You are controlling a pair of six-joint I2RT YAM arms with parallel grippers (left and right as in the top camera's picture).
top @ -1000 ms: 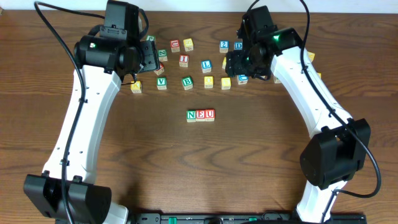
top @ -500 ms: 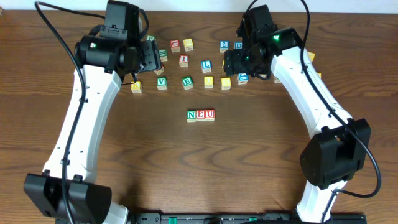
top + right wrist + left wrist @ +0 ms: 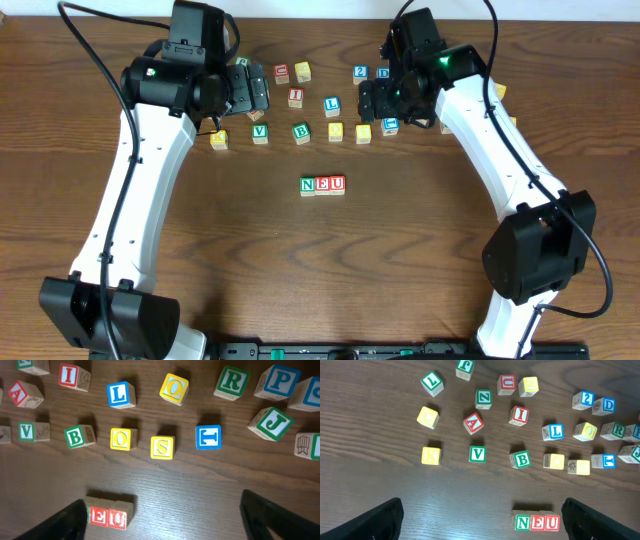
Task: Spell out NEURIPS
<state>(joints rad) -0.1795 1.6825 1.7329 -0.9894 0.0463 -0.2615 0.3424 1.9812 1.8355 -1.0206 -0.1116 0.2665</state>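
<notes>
**A:** What takes up the most room?

**B:** The wooden table [image 3: 400, 260]. The left arm [image 3: 140, 190] and the right arm [image 3: 500, 150] both reach to its far side, over a scatter of cubes [image 3: 334, 131].

**A:** And the pincers?

**B:** The left gripper [image 3: 481, 510] is spread wide with nothing between its fingers, above the left part of the scatter. The right gripper [image 3: 162, 502] is spread too, also empty, above the right part.

**A:** Where are the letters for the word?

**B:** The N cube [image 3: 308, 185], E cube [image 3: 323, 185] and U cube [image 3: 338, 184] touch in a row at mid-table, nearer than the scatter and apart from it. The R cube [image 3: 232, 381] and P cube [image 3: 276, 381] sit just beside each other on the far right. The I cube [image 3: 70, 375] lies to the left of the L cube. The yellow S cube [image 3: 162, 446] is in the scatter's near line, just left of a blue T cube [image 3: 208, 437].

**A:** Anything else close by?

**B:** The L cube [image 3: 120, 394], B cube [image 3: 76, 436] and V cube [image 3: 477, 453].
</notes>
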